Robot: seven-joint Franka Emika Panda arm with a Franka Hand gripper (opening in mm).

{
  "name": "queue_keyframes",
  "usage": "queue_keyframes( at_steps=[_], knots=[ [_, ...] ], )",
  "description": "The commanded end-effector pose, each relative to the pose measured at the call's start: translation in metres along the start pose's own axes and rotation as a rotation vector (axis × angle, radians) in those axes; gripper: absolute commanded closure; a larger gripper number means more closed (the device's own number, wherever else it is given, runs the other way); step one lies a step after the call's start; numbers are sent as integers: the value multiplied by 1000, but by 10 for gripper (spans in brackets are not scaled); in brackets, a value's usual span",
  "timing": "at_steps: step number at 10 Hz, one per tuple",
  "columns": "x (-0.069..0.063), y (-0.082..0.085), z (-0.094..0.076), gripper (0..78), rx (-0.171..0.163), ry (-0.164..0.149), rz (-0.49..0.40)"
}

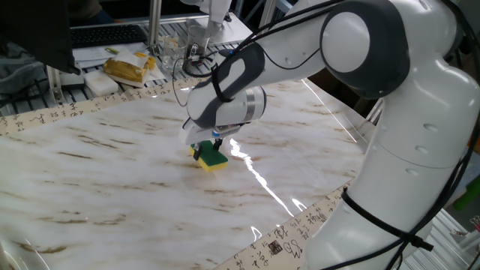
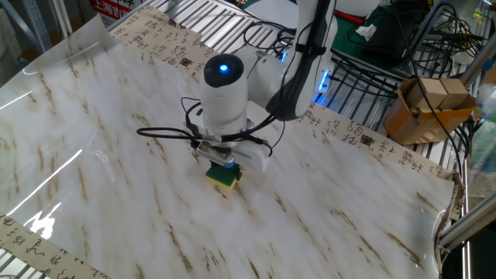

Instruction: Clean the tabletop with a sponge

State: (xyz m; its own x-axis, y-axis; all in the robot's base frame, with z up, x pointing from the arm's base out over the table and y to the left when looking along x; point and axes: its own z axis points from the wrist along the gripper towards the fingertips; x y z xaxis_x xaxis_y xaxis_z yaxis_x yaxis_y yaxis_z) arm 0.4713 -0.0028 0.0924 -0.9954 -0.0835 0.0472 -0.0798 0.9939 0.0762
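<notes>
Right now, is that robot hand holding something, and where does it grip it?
Yes: the end effector grips the small green-topped yellow sponge from above by its upper part, holding it just above the white marble-look tabletop.
</notes>
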Motion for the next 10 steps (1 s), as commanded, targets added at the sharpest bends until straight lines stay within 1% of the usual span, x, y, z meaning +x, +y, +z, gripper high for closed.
queue_keyframes(
  at_steps=[1,5,10],
  knots=[
    [0,0,-2,765,-2,9,9],
    [2,-1,-4,765,-1,11,27],
    [2,-1,-4,765,-2,16,26]
  ],
)
